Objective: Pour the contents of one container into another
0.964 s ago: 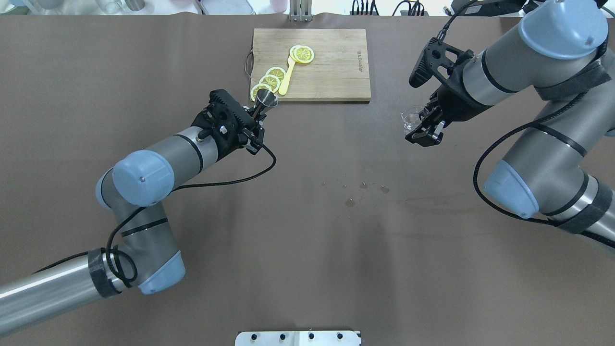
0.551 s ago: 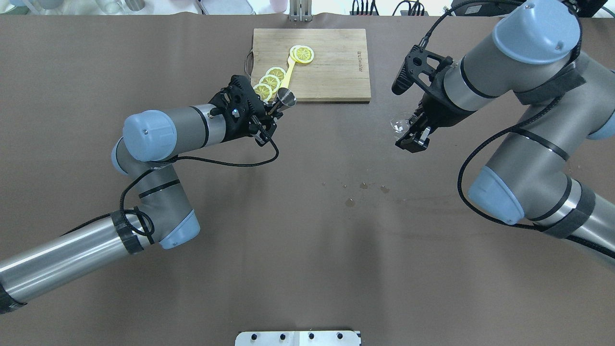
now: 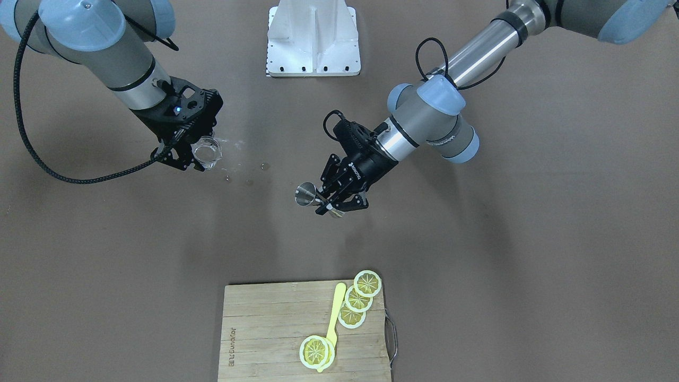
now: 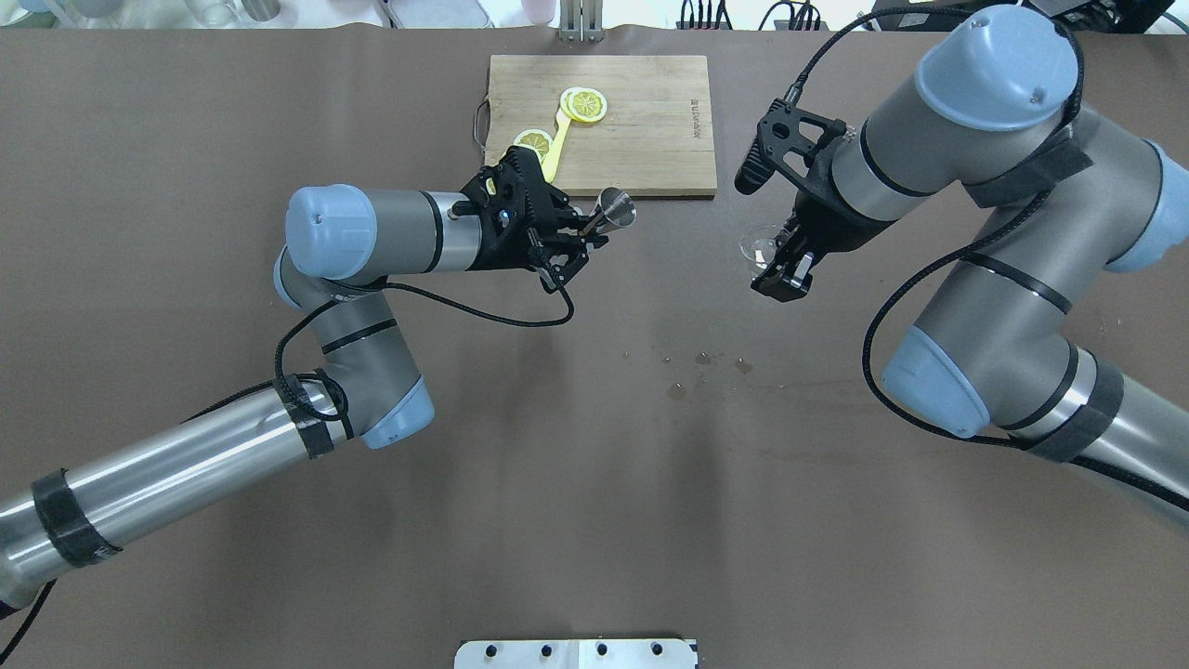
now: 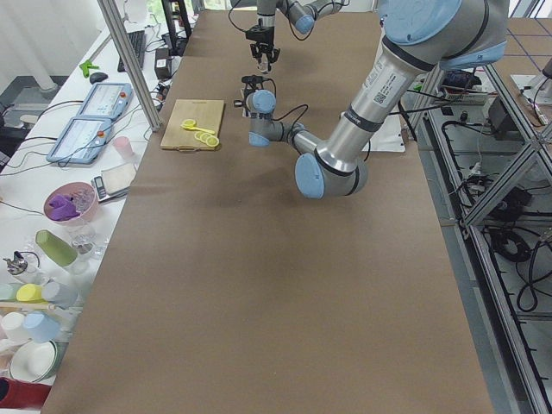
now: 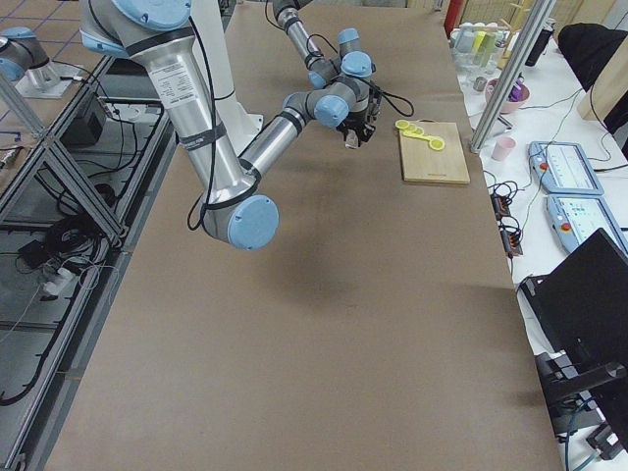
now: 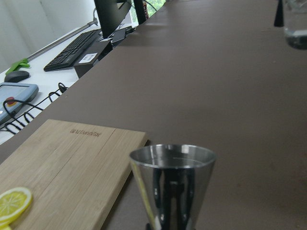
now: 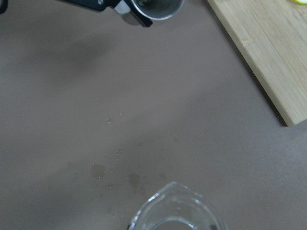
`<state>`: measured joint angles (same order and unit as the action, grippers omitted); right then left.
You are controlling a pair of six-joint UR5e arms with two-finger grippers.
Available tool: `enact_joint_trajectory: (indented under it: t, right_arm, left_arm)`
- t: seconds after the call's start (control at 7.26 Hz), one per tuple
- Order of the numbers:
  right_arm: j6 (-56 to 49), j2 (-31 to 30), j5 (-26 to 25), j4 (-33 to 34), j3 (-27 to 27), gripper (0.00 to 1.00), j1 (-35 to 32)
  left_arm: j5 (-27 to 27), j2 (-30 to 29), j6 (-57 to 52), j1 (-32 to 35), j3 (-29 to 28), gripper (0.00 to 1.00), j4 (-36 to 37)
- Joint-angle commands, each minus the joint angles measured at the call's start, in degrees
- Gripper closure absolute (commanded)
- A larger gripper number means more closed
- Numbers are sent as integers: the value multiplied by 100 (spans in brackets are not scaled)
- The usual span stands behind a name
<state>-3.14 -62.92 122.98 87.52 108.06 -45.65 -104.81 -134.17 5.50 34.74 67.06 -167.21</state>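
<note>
The steel jigger (image 4: 615, 208) hangs above the table just in front of the cutting board, tilted, with my left gripper (image 4: 591, 229) shut on its waist. It also shows in the front view (image 3: 306, 194) and at the bottom middle of the left wrist view (image 7: 172, 184). The clear glass cup (image 4: 757, 246) is held in my right gripper (image 4: 778, 264), which is shut on it, to the right of the jigger and apart from it. The front view shows the cup (image 3: 207, 151) roughly upright. In the right wrist view the cup's rim and lip (image 8: 177, 211) sit at the bottom and the jigger (image 8: 158, 7) at the top.
A wooden cutting board (image 4: 650, 149) with lemon slices (image 4: 585, 104) and a yellow stick lies at the table's far side. Small wet spots (image 4: 706, 360) mark the brown table between the arms. A white base plate (image 4: 576, 653) is at the near edge.
My left arm has carried the jigger to the right, from the board's left corner to in front of its middle. My right arm has brought the glass cup leftward.
</note>
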Motion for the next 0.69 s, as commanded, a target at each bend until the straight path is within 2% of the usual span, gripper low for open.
enact_joint_trajectory:
  t: [0.0, 0.28, 0.55]
  right_arm:
    - [-133, 147, -11, 351, -30, 100, 4]
    - [-231, 358, -28, 720, -65, 100, 21]
    - [-248, 473, -11, 862, -22, 100, 30]
  left_arm:
    - [-101, -188, -216, -247, -167, 100, -494]
    - [-66, -214, -190, -493, -298, 100, -1039]
    - [-48, -354, -172, -608, -745, 100, -1610]
